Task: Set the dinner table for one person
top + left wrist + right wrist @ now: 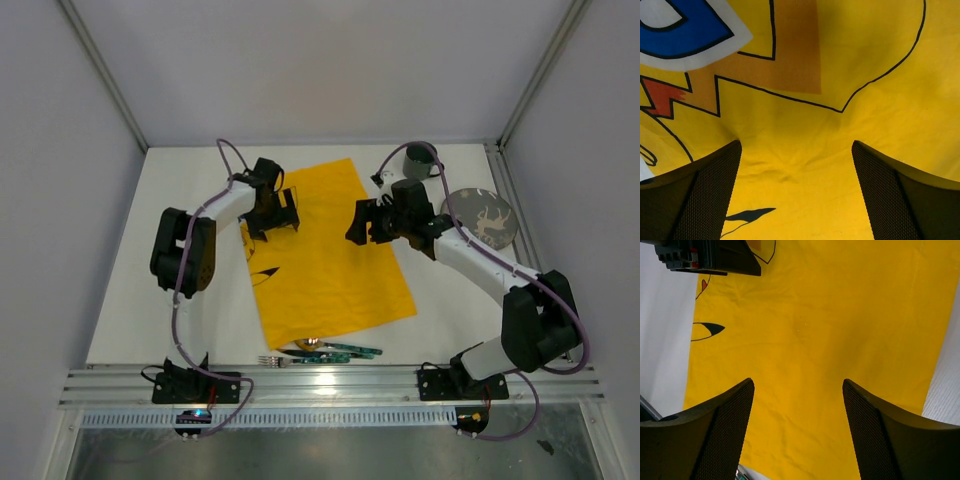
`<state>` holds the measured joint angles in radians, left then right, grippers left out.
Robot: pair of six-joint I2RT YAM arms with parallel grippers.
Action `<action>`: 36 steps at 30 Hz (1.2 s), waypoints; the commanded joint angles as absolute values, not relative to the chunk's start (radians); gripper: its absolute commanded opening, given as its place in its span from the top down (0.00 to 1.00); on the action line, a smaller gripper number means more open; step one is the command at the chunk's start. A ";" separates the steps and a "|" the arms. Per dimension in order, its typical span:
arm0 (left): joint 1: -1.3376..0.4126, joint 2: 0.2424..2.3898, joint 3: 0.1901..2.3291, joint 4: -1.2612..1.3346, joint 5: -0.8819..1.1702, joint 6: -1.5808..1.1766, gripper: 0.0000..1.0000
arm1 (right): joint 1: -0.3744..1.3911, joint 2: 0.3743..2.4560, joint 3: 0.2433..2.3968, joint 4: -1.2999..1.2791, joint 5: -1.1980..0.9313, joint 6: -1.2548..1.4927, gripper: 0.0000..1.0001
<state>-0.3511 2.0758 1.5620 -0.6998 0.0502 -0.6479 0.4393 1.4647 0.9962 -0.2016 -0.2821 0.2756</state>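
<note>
A yellow cartoon-printed cloth (325,250) lies spread on the white dinner table (200,200). My left gripper (280,222) is open over the cloth's left edge; its view shows the cloth (805,125) filling the frame between its fingers (715,190). My right gripper (362,222) is open over the cloth's right edge; its view shows the plain yellow cloth (805,340) below. A dark plate with a white print (483,220) lies at the right. A dark cup (421,160) stands at the back right. A fork, spoon and teal-handled cutlery (320,350) lie at the near edge.
Grey walls enclose the table at the back and both sides. An aluminium rail (330,385) runs along the near edge with both arm bases on it. The left gripper's body shows at the top left of the right wrist view (705,257).
</note>
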 commanded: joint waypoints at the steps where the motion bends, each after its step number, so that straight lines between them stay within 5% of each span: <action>1: -0.345 2.054 1.560 -0.647 0.052 -0.681 0.06 | 0.445 1.413 0.988 -0.166 -0.272 0.272 0.24; 36: -0.236 2.000 1.405 -0.856 -0.255 -0.669 0.06 | 0.445 1.402 1.038 -0.187 -0.272 0.261 0.25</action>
<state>-0.2901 2.0220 1.4525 -0.7696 -0.1905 -0.6952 0.4393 1.4307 0.9916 -0.2104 -0.2764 0.2745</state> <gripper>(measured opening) 0.935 0.756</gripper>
